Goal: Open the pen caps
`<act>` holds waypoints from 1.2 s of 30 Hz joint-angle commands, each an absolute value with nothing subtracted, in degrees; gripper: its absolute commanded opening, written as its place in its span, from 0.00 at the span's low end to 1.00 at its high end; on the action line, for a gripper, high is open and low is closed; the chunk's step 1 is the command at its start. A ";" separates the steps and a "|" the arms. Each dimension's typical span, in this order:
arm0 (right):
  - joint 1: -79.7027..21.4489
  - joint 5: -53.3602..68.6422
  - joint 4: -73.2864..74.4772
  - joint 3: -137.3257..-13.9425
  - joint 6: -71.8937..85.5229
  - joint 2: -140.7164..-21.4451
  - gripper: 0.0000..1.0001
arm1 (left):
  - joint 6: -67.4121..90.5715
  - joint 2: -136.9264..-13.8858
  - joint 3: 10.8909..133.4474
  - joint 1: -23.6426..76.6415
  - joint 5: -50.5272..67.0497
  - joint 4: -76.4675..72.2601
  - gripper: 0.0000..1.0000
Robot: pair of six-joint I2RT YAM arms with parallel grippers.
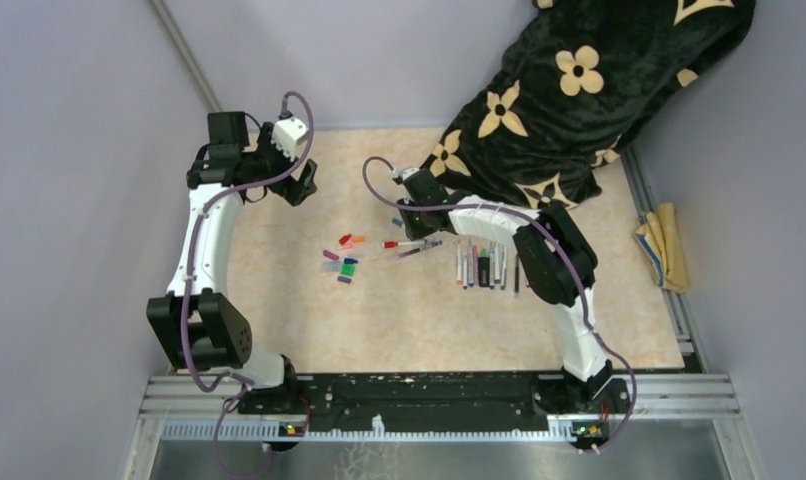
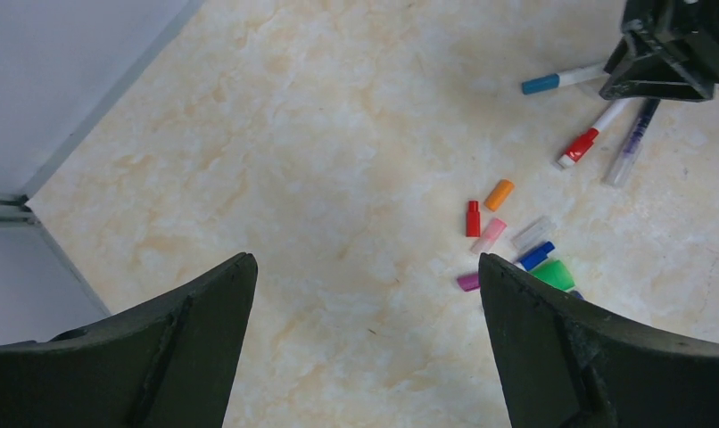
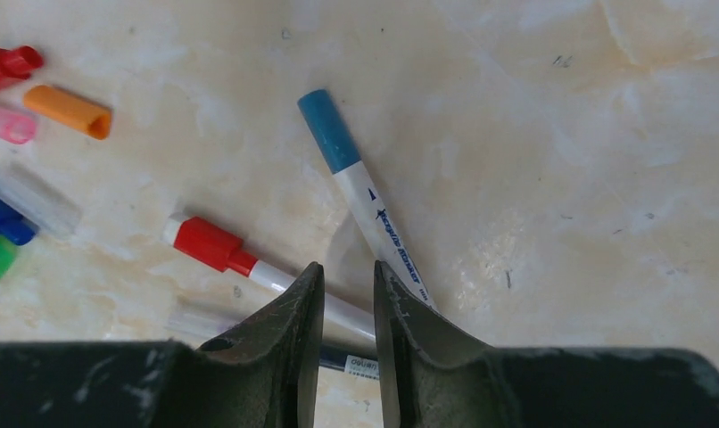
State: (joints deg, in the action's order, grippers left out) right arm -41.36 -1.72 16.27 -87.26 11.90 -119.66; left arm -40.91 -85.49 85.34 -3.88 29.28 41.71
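Right wrist: right gripper (image 3: 347, 269) narrowly parted above blue-capped pen (image 3: 365, 201)

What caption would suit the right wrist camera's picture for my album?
Right gripper, narrowly open, poised over a blue-capped pen and a red-capped pen, loose caps lying nearby.

Robot lab: walled tabletop (image 1: 379, 335), aluminium rail (image 1: 699, 395)

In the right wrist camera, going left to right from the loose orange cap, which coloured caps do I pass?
Loose orange cap → fitted red cap → fitted blue cap.
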 commanded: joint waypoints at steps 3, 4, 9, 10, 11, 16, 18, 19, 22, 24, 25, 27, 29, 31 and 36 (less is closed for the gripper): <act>-39.26 2.14 18.34 -94.77 8.44 -123.41 0.26 | -40.52 -84.79 82.19 -3.60 33.91 42.00 0.99; -39.13 2.16 18.66 -94.97 8.04 -124.00 0.26 | -40.54 -84.78 81.99 -3.60 33.97 41.95 0.99; -39.14 2.93 18.05 -93.11 7.38 -123.68 0.26 | -41.19 -85.60 82.02 -3.62 35.29 43.53 0.99; -39.15 3.76 17.46 -92.34 7.34 -123.02 0.26 | -41.36 -85.60 82.02 -3.63 35.45 43.75 0.99; -39.12 4.45 16.88 -91.71 7.42 -122.11 0.26 | -41.39 -85.65 81.94 -3.61 35.53 43.80 0.99; -38.91 6.06 14.84 -90.06 6.77 -118.00 0.34 | -41.34 -85.04 81.75 -3.76 37.31 44.18 0.99; -38.63 5.72 14.43 -90.37 5.89 -117.05 0.39 | -41.00 -85.04 81.71 -3.70 37.81 44.32 0.99; -38.46 5.42 14.60 -90.69 5.32 -116.96 0.41 | -40.90 -85.08 81.73 -3.69 37.95 44.48 0.99; -37.65 5.41 16.14 -92.86 3.92 -118.39 0.43 | -40.99 -85.37 81.62 -3.74 37.88 44.86 0.99; -37.26 5.20 16.47 -93.23 2.92 -119.23 0.45 | -41.26 -85.59 81.42 -3.70 37.52 45.17 0.99; -37.12 5.37 16.56 -93.29 2.52 -119.65 0.45 | -41.37 -85.62 81.32 -3.69 37.36 45.23 0.99; -36.78 5.68 16.91 -93.47 1.72 -120.85 0.45 | -41.60 -85.61 80.96 -3.71 37.10 45.26 0.99; -36.68 5.49 17.25 -93.57 0.86 -122.20 0.46 | -41.70 -85.65 81.00 -3.72 37.17 45.34 0.99; -36.60 4.89 17.49 -93.49 0.25 -123.29 0.46 | -41.79 -85.79 81.32 -3.70 37.48 45.71 0.99; -36.61 4.41 16.16 -91.63 0.26 -124.40 0.44 | -42.07 -86.21 81.67 -3.75 37.49 46.29 0.99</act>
State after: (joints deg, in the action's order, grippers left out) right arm -36.93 4.58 17.58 -91.20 1.58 -123.22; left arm -41.21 -85.54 81.69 -3.84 35.90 44.80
